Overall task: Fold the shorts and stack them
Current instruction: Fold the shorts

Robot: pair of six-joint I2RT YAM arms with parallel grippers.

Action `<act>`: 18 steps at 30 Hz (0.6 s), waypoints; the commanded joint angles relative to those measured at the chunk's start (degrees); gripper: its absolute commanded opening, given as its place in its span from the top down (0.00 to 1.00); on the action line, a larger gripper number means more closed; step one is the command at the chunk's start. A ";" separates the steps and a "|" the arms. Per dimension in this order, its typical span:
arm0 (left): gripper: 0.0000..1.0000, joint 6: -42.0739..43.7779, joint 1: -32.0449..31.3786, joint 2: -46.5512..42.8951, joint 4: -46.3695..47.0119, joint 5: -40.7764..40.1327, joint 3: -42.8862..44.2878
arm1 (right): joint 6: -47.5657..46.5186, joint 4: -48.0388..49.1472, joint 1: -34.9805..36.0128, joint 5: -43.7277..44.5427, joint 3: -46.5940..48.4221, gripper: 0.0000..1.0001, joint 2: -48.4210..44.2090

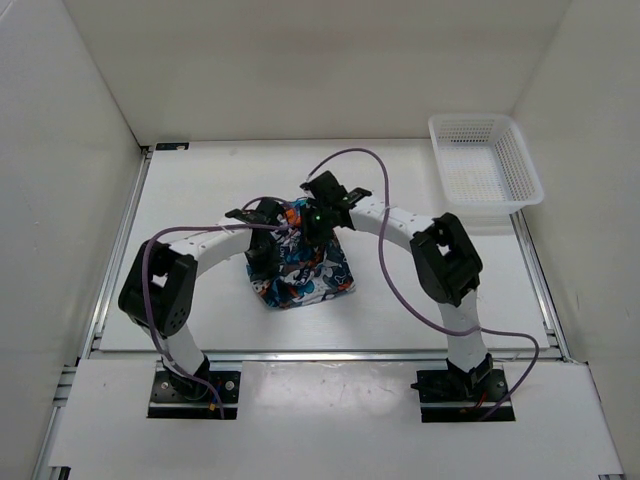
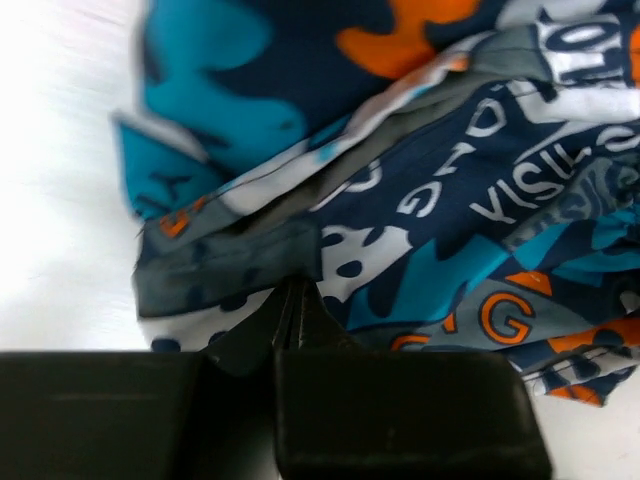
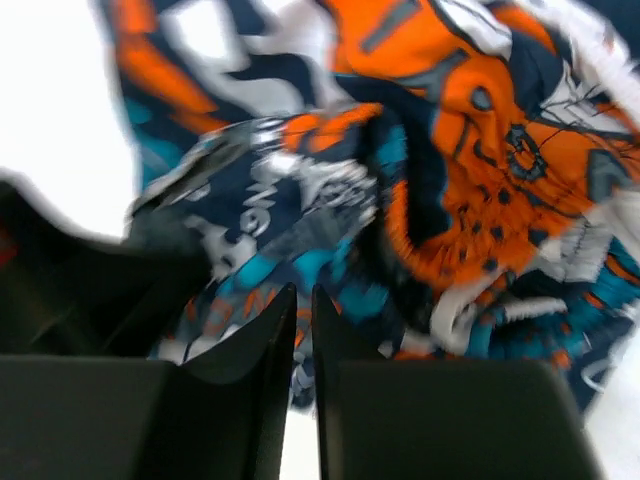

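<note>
The shorts (image 1: 300, 272), printed in blue, orange, teal and white, hang as a bunched tent shape at the table's middle, their lower edge on the table. My left gripper (image 1: 264, 216) grips their upper left and my right gripper (image 1: 318, 216) their upper right, close together. In the left wrist view the left gripper (image 2: 290, 292) has its jaws pressed together on a fold of the shorts (image 2: 450, 180). In the right wrist view the right gripper (image 3: 303, 296) shows only a thin slit between its jaws, with the blurred shorts (image 3: 460, 170) at its tips.
A white plastic mesh basket (image 1: 520, 160) stands at the back right of the white table (image 1: 200, 180). White walls enclose the table on three sides. Purple cables loop over both arms.
</note>
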 commanded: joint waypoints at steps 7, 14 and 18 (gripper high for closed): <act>0.90 2.57 -0.66 -0.71 3.70 1.96 -1.55 | 3.50 -6.53 -2.53 21.81 -3.75 0.93 3.18; 0.90 4.51 -0.66 -4.04 3.09 4.66 -1.02 | 3.50 -4.43 -3.68 15.50 -6.65 0.95 0.22; 0.90 5.57 -0.66 -8.43 1.77 8.54 0.39 | 2.89 -4.42 -3.68 16.10 -8.93 0.84 -8.84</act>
